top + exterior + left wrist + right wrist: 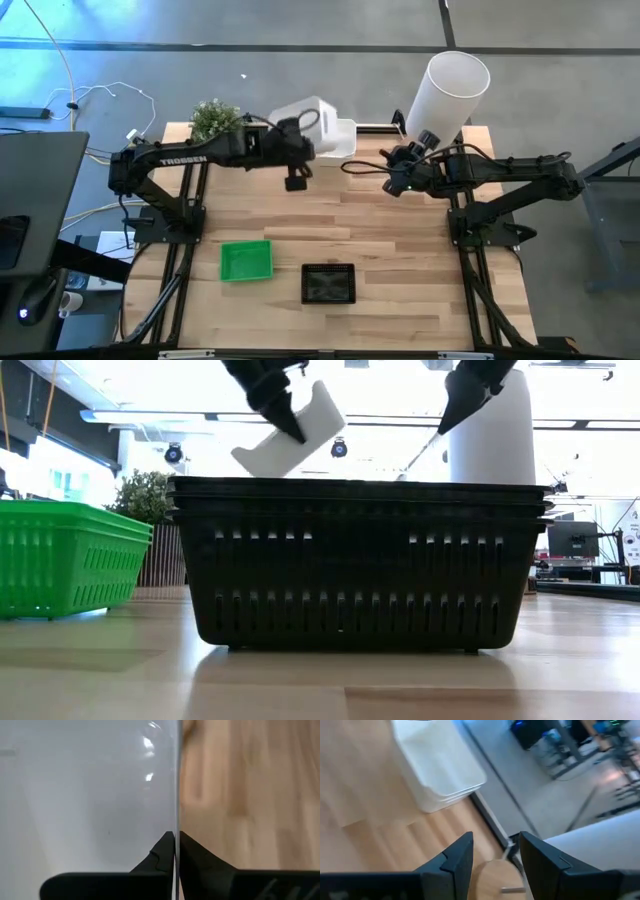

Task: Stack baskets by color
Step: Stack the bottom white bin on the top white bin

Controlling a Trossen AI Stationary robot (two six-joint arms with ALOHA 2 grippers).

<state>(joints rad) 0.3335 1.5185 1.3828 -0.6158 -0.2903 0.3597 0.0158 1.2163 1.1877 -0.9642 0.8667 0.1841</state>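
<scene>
One white basket [300, 112] hangs tilted above the far edge of the surface [400, 260], its thin wall pinched by the left tool [296, 180]; so slim a hold could let it swing or slip before reaching the white stack [338, 138]. The right tool [393, 182] waits spread nearby

A grey floor [560, 40] surrounds the wooden table [400, 250], with bright ceiling lights [600, 424] overhead.
</scene>
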